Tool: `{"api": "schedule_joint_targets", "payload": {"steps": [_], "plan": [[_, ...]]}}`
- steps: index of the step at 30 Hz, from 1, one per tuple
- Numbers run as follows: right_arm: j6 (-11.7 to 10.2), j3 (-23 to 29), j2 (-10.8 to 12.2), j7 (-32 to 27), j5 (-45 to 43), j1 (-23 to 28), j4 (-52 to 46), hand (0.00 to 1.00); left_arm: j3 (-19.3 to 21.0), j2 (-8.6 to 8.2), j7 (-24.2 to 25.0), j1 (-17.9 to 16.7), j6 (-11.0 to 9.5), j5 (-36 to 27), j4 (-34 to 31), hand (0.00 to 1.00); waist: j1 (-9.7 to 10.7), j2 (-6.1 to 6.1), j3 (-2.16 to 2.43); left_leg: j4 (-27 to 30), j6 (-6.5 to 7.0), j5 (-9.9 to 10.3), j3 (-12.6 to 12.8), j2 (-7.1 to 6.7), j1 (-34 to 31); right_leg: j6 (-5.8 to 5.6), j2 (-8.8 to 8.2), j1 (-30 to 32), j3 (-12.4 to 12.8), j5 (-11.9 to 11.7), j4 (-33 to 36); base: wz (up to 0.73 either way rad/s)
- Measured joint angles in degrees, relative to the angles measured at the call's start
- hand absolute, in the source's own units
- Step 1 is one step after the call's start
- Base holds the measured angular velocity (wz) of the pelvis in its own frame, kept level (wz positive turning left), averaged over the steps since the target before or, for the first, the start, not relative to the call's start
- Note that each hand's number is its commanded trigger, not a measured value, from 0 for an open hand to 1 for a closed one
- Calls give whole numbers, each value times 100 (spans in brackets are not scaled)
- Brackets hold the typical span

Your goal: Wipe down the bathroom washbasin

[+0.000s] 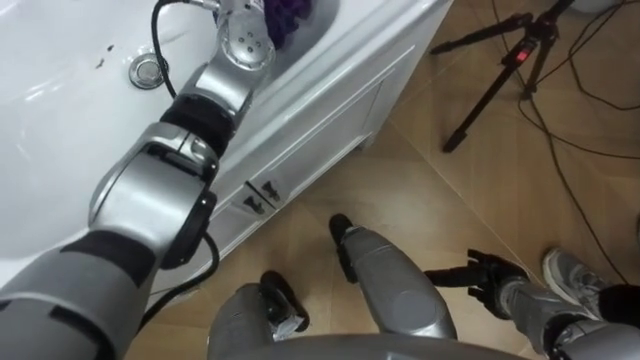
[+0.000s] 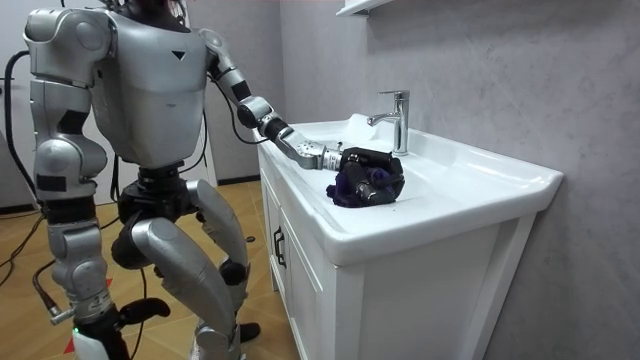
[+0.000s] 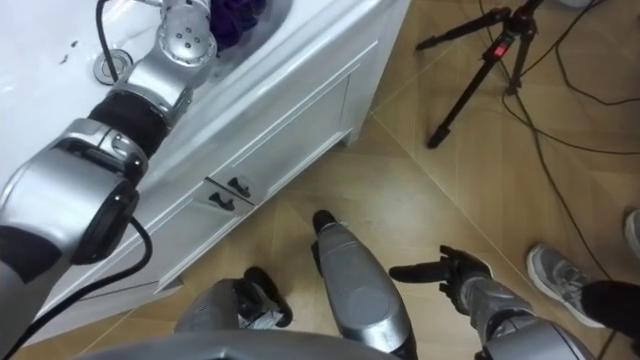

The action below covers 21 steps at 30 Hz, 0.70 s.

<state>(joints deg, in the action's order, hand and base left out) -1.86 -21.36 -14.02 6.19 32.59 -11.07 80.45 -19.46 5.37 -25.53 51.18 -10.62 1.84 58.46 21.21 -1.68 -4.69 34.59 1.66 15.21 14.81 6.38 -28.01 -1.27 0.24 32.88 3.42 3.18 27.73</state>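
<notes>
A white basin (image 2: 470, 185) tops a white cabinet, and I stand at its side, at the room view's left. My left arm reaches over the rim. My left hand (image 2: 372, 164) lies on a purple cloth (image 2: 349, 189) inside the basin, fingers curled round it, just in front of the chrome tap (image 2: 397, 116). From the eyes the cloth (image 1: 291, 14) peeks out at the top edge past my wrist, and the drain (image 1: 147, 70) lies left of my forearm. My right hand (image 1: 487, 282) hangs low beside my thigh, fingers relaxed and holding nothing.
The cabinet front has two small dark door handles (image 1: 258, 194) close to my knees. A black tripod (image 1: 508, 62) with cables stands on the wooden floor to my right. A person's shoe (image 1: 574, 279) is near my right hand.
</notes>
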Motion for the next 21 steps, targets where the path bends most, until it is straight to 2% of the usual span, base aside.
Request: {"api": "schedule_joint_targets", "payload": {"steps": [10,13,18,19,20,21], "plan": [[2,8,-31,-62,-313,41,-45,0,-99,2,684,-106,-117,-3,3,100,-99,4,-1,-281,-21,5,87,-36,525,-9,-9,-447,50,61,-133,-2],[2,7,-37,-61,-382,51,-44,0,-103,8,939,-270,-117,-4,3,100,-98,8,3,-425,-48,-17,87,-57,663,15,-5,-582,53,63,-214,0],[4,17,-42,-80,-616,73,-39,0,-91,56,1144,-490,-321,26,0,100,-146,46,26,-690,-62,-63,81,-120,951,58,-15,-796,68,95,-295,-2],[5,16,-42,-89,-657,109,-40,0,-92,73,1153,-632,-375,27,-3,100,-139,55,59,-801,-85,-78,84,-127,1082,66,-8,-921,66,100,-358,0],[9,13,-41,-105,-667,154,-43,0,-95,88,1155,-778,-391,28,-2,100,-145,70,112,-908,-107,-94,86,-129,1210,74,3,-1038,61,102,-428,0],[13,12,-41,-108,-673,170,-42,0,-95,109,1160,-854,-377,39,-1,100,-146,82,128,-950,-121,-103,86,-132,1274,83,7,-1093,60,108,-449,0]]}}
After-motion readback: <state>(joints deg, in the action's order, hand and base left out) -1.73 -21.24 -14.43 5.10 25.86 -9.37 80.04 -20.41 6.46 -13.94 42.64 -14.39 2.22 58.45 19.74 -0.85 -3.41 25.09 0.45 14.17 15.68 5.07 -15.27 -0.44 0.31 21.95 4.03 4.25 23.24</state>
